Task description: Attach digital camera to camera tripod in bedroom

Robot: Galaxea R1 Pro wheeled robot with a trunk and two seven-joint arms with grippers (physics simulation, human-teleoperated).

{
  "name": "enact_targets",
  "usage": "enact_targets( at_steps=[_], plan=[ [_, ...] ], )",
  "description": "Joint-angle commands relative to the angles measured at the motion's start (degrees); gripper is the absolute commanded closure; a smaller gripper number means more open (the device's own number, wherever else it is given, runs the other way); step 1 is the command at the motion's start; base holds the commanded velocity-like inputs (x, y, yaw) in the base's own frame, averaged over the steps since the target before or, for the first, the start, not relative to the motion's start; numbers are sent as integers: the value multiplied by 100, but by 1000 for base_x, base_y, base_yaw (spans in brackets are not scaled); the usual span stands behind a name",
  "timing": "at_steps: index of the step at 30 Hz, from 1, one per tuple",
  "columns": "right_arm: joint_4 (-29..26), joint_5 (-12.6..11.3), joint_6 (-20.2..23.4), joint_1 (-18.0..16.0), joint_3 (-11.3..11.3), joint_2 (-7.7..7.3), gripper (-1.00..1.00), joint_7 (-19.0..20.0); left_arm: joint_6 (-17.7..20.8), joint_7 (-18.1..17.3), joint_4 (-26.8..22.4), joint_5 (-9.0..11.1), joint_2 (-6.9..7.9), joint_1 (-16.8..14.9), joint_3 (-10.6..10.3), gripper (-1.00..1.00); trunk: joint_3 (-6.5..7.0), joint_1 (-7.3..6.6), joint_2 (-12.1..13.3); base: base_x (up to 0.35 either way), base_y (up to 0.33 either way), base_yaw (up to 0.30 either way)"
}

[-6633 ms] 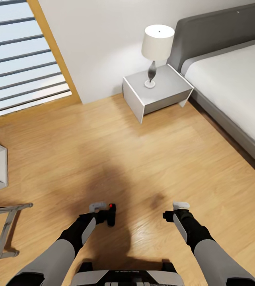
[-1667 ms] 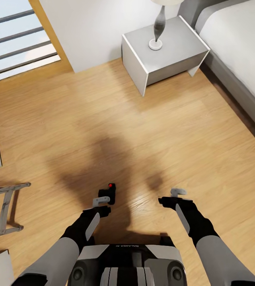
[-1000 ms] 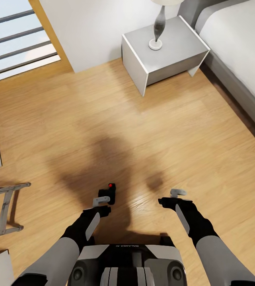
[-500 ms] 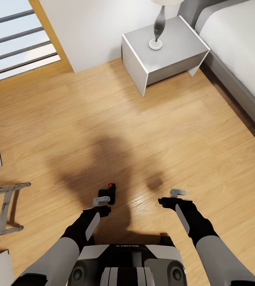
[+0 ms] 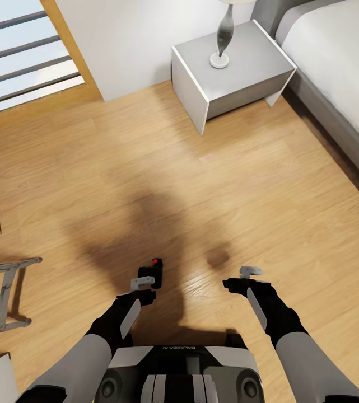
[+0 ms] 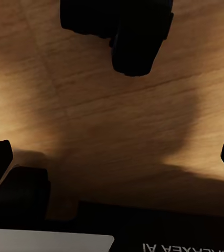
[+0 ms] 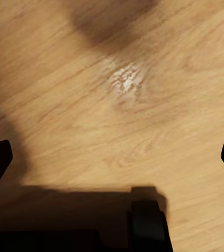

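Your left claw [image 5: 145,281] is clamped on the digital camera [image 5: 152,272], lower centre of the head view. Camera tripod [image 5: 4,294] legs sit at far left edge, so left arm's nearer. Right claw [image 5: 245,278] holds nothing, spread unclear.

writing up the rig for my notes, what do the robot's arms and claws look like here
Both arms have light grey upper segments, then black forearms, each with a pale grey panel along it. The left claw and the right claw have black wrist blocks and small light grey brackets at the wrists. The wrist views show the fingertips as dark wedges. No loose cables are visible.
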Motion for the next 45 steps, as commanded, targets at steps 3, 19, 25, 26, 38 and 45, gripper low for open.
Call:
enact_targets(
  at_steps=[3, 19, 25, 26, 38, 45],
  plan=[
    [-9, -28, 27, 0, -17, 4, -100, 2, 25, 41, -15, 59, 2, 1, -7, -100, -57, 67, -123, 0, 0, 0],
    [-9, -22, 26, 0, -17, 4, -100, -10, 25, 43, -19, 61, 4, 1, -2, -100, -344, 418, -765, 0, 0, 0],
    [-9, -20, 26, 0, -17, 4, -100, -14, 25, 42, -18, 60, 4, 1, 0, -100, -452, 550, -1006, 0, 0, 0],
    [-9, -20, 26, 0, -17, 4, -100, -14, 25, 40, -16, 60, 4, 1, -1, -100, -470, 572, -1046, 0, 0, 0],
    [-9, -19, 26, 0, -17, 4, -100, -6, 25, 39, -12, 59, 5, 1, 3, -100, -685, 835, -1527, 0, 0, 0],
    [-9, -19, 25, 0, -14, 4, -100, -1, 25, 43, -11, 59, 4, 1, 1, -100, -811, 989, -1808, 0, 0, 0]
  ],
)
